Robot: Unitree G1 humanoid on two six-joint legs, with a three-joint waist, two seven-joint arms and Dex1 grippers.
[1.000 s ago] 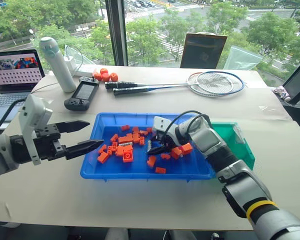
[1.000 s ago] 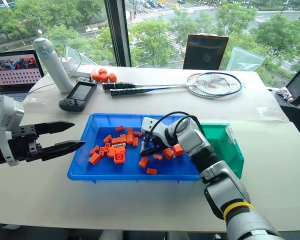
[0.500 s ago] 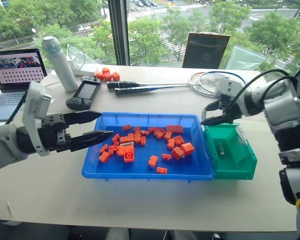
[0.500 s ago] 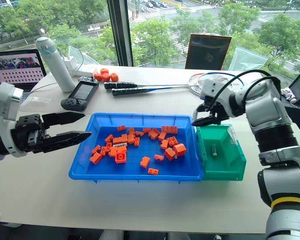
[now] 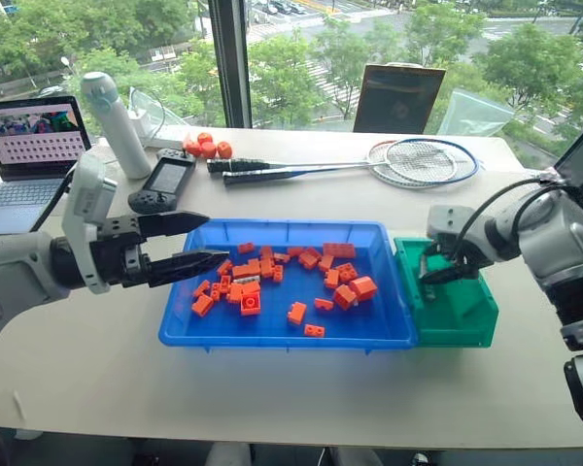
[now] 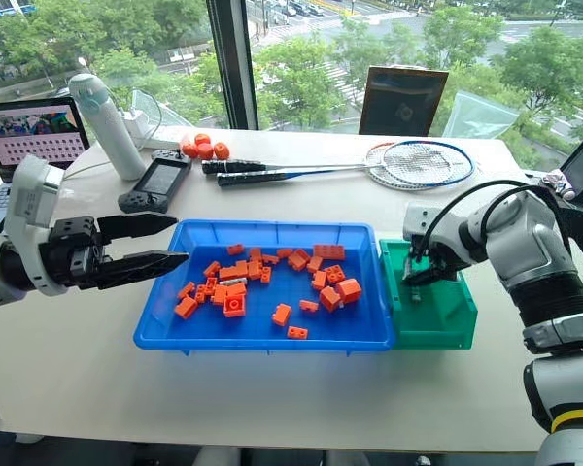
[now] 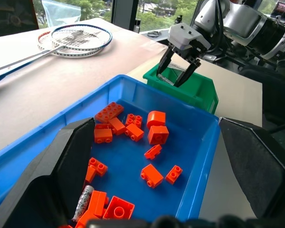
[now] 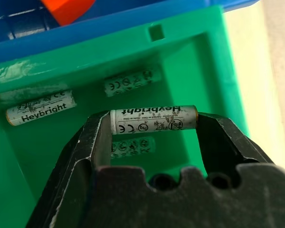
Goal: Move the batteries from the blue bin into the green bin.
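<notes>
- Left gripper (image 5: 202, 243) hovers at the blue bin's (image 5: 272, 335) left edge, fingers spread and empty; a battery (image 7: 83, 203) lies among orange bricks (image 5: 262, 282) just beyond.
- Right gripper (image 8: 152, 130) hangs inside the green bin (image 5: 471, 325), a second battery (image 8: 153, 119) lying crosswise between its parted fingertips.
- Another battery (image 8: 40, 108) rests on the floor beyond.

Right end effector (image 6: 414, 275) over green bin (image 6: 445, 316), beside blue bin (image 6: 165, 332).
</notes>
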